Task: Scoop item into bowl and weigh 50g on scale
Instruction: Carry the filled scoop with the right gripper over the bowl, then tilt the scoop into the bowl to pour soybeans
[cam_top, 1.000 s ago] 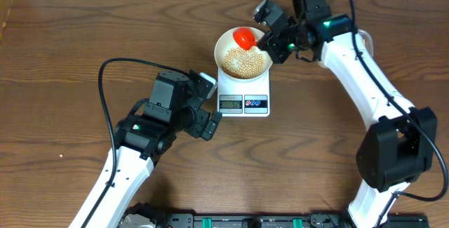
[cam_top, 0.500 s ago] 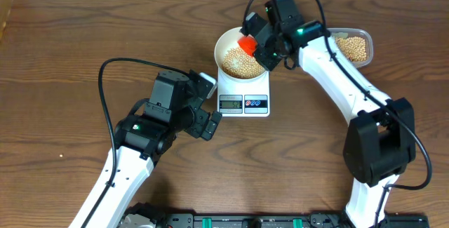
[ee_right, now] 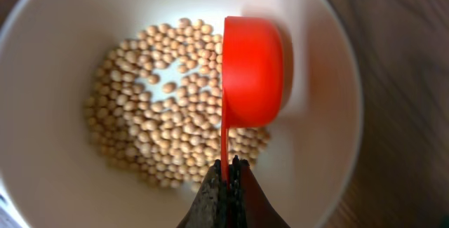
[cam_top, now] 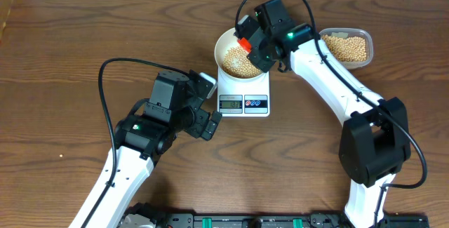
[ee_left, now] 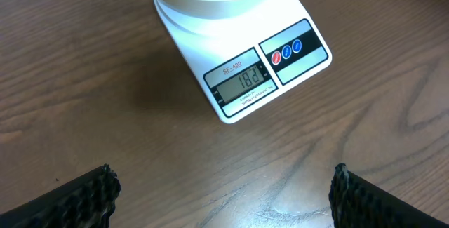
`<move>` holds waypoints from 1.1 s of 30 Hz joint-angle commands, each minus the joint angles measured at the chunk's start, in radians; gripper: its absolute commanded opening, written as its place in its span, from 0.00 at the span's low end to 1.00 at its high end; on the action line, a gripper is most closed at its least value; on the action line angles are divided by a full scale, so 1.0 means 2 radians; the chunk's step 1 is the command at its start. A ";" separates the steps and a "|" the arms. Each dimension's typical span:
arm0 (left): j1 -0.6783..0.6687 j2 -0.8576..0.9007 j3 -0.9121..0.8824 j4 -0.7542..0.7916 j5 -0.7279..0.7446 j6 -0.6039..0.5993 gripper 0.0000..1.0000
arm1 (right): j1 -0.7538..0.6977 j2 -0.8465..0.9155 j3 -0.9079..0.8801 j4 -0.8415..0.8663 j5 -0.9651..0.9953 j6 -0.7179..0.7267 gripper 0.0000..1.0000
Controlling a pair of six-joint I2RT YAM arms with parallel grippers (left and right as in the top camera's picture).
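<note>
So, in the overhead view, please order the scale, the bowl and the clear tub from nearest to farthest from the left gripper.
1. Scale, just to the right of the left gripper.
2. Bowl, sitting on the scale, farther back.
3. Clear tub, far right, near the table's back edge.

Light: bright, even, from above on the counter (cam_top: 56,81).
Shadows: soft; the red scoop (ee_right: 251,70) shades the bowl (ee_right: 323,116) wall.
Focus: overhead view sharp; right wrist view soft at its near edge.
</note>
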 commanded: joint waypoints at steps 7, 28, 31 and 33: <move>-0.001 0.001 -0.003 -0.001 -0.006 -0.002 0.98 | 0.019 0.013 0.007 -0.002 -0.024 0.001 0.01; -0.001 0.001 -0.003 -0.001 -0.006 -0.002 0.98 | 0.019 0.012 0.007 -0.012 -0.107 0.032 0.01; -0.001 0.001 -0.003 -0.001 -0.006 -0.002 0.98 | 0.019 0.010 0.007 -0.014 -0.112 0.039 0.01; -0.001 0.001 -0.003 -0.001 -0.006 -0.002 0.98 | 0.016 0.008 0.007 -0.015 -0.123 0.039 0.01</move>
